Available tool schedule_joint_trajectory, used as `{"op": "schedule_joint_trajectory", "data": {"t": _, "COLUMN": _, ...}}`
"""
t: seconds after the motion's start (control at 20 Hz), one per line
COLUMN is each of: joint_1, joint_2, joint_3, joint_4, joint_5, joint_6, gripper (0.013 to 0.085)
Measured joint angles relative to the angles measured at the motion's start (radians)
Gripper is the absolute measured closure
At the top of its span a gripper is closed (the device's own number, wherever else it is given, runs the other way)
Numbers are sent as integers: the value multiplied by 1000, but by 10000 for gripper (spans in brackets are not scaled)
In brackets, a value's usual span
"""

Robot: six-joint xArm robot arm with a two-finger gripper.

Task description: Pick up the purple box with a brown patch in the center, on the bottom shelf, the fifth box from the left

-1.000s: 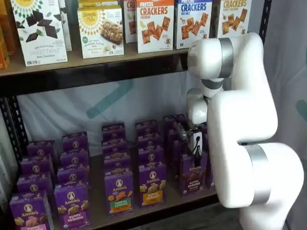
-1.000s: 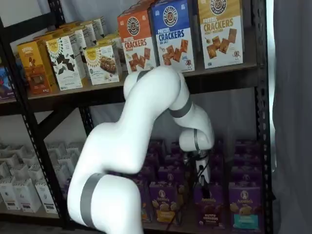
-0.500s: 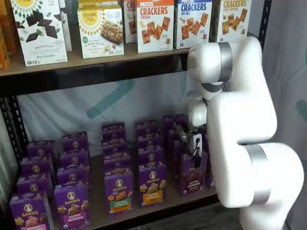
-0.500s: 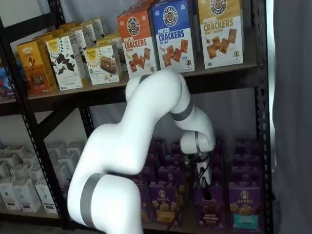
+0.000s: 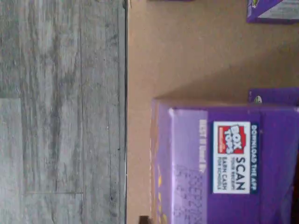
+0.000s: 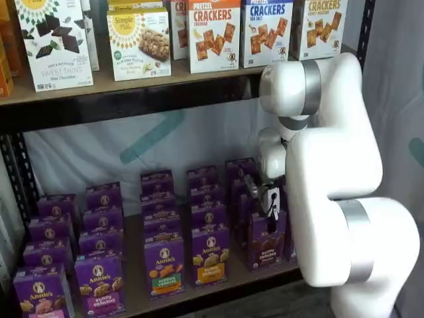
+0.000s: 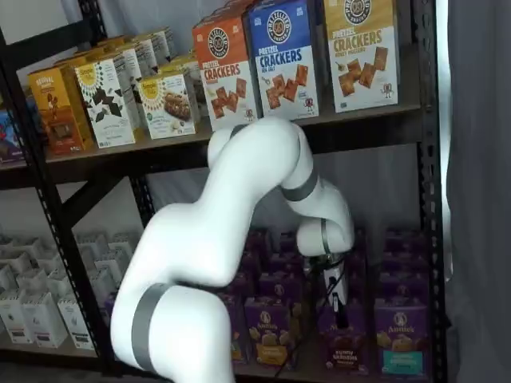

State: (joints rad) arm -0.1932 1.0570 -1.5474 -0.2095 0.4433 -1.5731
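Note:
The purple box with the dark brown snack picture stands at the front of the bottom shelf, partly behind my white arm. It also shows in a shelf view. My gripper hangs right above its top edge, and shows in a shelf view as black fingers with a cable beside them. I see no clear gap between the fingers, so I cannot tell their state. The wrist view shows the box's purple top flap with a Box Tops label close below, on the tan board.
A purple box with an orange band stands left of the target, and one with a teal band to its right. More purple boxes stand in rows behind. Cracker boxes fill the upper shelf. A black frame post stands at the right. The grey floor lies below the shelf edge.
The gripper has moved slightly down and closer onto the purple box's top. The arm's elbow has shifted a little with it. The boxes have not moved.

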Motion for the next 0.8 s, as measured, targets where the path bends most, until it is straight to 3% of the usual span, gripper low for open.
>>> {"op": "schedule_joint_trajectory", "data": {"t": 0.25, "joint_1": -1, "joint_2": 0, "joint_3": 1, "joint_4": -3, "joint_5": -1, "joint_6": 2, "gripper": 490}}
{"op": "schedule_joint_trajectory", "data": {"t": 0.65, "joint_1": 0, "joint_2": 1, "joint_3": -3, "joint_4": -19, "joint_5": 15, "joint_6": 18, "gripper": 490}}
{"op": "schedule_joint_trajectory", "data": {"t": 0.8, "joint_1": 1, "joint_2": 0, "joint_3": 3, "joint_4": -31, "joint_5": 4, "joint_6": 29, "gripper": 570}}
